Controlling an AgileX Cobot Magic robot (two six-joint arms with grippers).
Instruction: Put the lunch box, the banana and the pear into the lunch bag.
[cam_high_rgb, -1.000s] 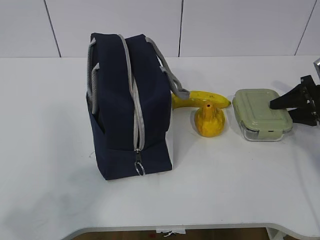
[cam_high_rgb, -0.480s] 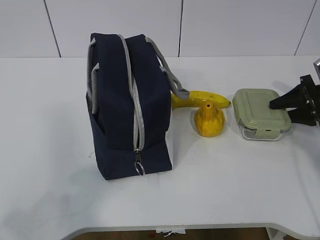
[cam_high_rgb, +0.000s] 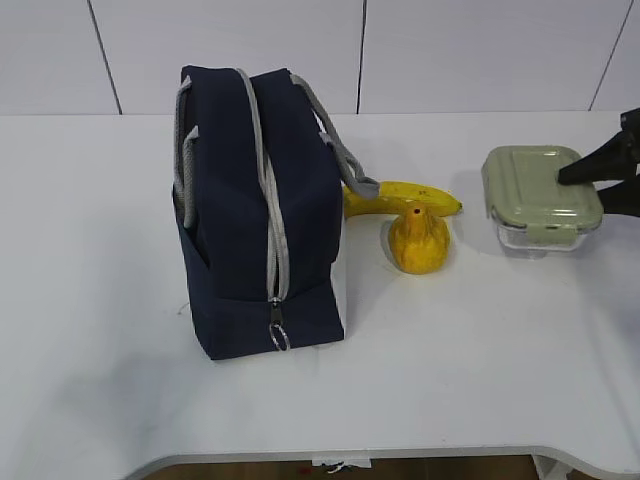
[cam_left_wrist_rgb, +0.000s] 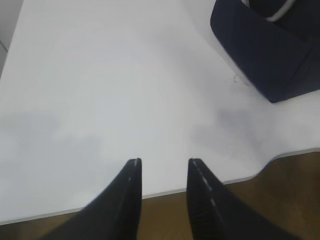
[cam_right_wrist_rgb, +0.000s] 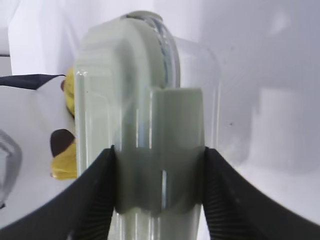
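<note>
The navy lunch bag (cam_high_rgb: 258, 210) stands upright at the left of the table, zipper open, ring pull at its lower front; its corner shows in the left wrist view (cam_left_wrist_rgb: 267, 50). The banana (cam_high_rgb: 405, 197) lies right of the bag and the pear (cam_high_rgb: 419, 240) stands in front of it. My right gripper (cam_high_rgb: 575, 185) is shut on the lunch box (cam_high_rgb: 541, 196), gripping its right end and holding it above the table; in the right wrist view the fingers (cam_right_wrist_rgb: 97, 190) press both sides of the box (cam_right_wrist_rgb: 155, 150). My left gripper (cam_left_wrist_rgb: 162, 167) is open and empty over the table's front edge.
The white table (cam_high_rgb: 450, 350) has a curved front edge (cam_left_wrist_rgb: 200, 187). A white panelled wall (cam_high_rgb: 450, 50) runs behind the table.
My right gripper closed on the lunch box and raised it up and to the right off the table. The bag, banana and pear stayed put.
</note>
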